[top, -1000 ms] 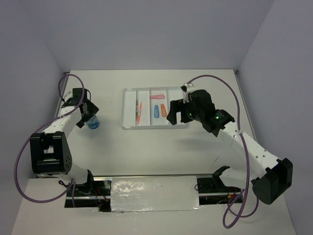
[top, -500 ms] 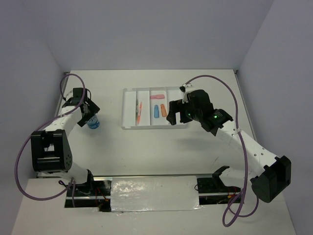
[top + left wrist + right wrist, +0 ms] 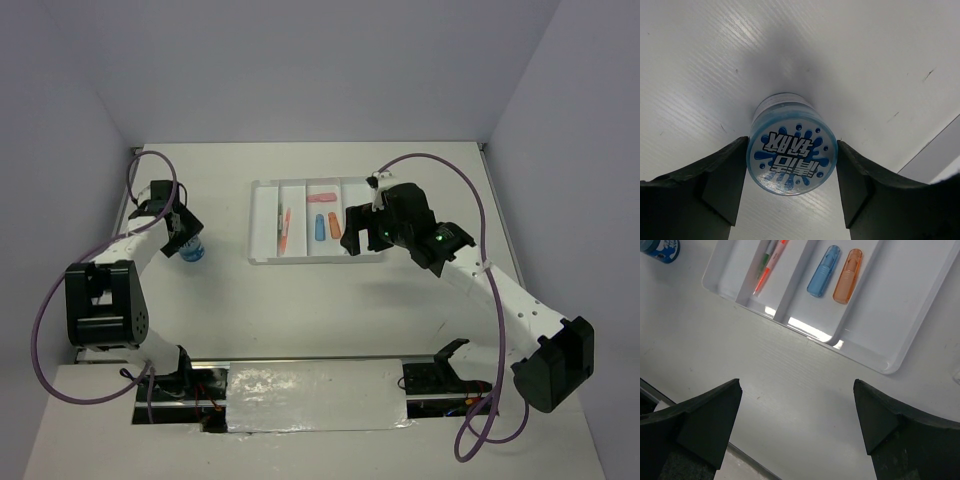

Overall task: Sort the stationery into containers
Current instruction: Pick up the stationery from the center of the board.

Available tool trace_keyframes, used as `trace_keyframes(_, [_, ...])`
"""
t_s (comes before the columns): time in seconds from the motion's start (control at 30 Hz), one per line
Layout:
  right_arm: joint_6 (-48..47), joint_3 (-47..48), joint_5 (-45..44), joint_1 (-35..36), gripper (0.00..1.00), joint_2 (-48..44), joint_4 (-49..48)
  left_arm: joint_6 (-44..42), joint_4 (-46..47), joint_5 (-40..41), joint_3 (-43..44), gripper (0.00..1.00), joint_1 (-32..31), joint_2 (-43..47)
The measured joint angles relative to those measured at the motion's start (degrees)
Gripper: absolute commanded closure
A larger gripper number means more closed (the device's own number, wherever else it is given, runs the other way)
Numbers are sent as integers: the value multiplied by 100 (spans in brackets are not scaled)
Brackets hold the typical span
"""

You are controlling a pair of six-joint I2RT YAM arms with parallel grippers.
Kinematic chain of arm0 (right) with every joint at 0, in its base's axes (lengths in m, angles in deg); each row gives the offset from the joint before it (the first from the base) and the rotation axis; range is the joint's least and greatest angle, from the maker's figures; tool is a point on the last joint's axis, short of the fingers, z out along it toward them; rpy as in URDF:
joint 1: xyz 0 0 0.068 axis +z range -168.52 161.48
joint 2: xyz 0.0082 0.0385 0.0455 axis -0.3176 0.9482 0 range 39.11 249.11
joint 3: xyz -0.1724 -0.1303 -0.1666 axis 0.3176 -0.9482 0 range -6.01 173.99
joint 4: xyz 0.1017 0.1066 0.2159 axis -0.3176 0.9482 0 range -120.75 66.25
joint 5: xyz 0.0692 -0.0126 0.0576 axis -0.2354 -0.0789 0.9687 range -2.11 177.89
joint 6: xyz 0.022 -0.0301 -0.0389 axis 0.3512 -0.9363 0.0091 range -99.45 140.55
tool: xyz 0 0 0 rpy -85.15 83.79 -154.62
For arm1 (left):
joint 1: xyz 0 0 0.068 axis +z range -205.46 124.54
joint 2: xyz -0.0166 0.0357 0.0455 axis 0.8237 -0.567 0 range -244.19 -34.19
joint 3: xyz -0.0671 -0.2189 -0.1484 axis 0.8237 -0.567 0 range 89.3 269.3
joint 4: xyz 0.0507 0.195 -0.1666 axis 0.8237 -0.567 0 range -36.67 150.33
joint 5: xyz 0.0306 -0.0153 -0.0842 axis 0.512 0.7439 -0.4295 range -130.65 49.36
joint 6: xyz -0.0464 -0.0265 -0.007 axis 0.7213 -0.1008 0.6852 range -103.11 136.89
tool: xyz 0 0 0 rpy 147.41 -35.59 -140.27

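The flat white tray [image 3: 263,225] is lying in the upper middle of the overhead frame, its four long compartments running side by side. In the right wrist view the tray [image 3: 880,367] is filling the upper part of the frame. There the second compartment from the left is holding the orange pen [image 3: 762,280] and the thin green pen [image 3: 765,255], lying together along its length. The third compartment is holding the blue capsule [image 3: 823,271] and the orange capsule [image 3: 847,276] just beside each other, and in the overhead view the pink piece [image 3: 320,197] is lying at that compartment's far end. The right gripper [image 3: 796,390] is hanging over the tray's right side with its jaws spread wide and nothing between them. At the left of the overhead frame, well apart from the tray, the left gripper [image 3: 792,145] is reaching down onto the table [image 3: 300,300]. Its fingers [image 3: 725,170] are pressing against both sides of a blue-white roll [image 3: 790,165] that is standing upright on the tabletop.
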Motion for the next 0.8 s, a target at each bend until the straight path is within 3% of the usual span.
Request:
trace_keyframes(0.2, [-22, 0, -4, 0, 0, 0, 0, -55, -61, -140, -44, 100, -136, 328])
trace_keyframes(0.43, [-42, 0, -92, 4, 0, -4, 0, -428, -20, -525, 297, 100, -977, 905])
trace_keyframes(0.8, [-85, 0, -155, 15, 0, -94, 4, -1093, 636, -1237, 1998, 100, -1779, -688])
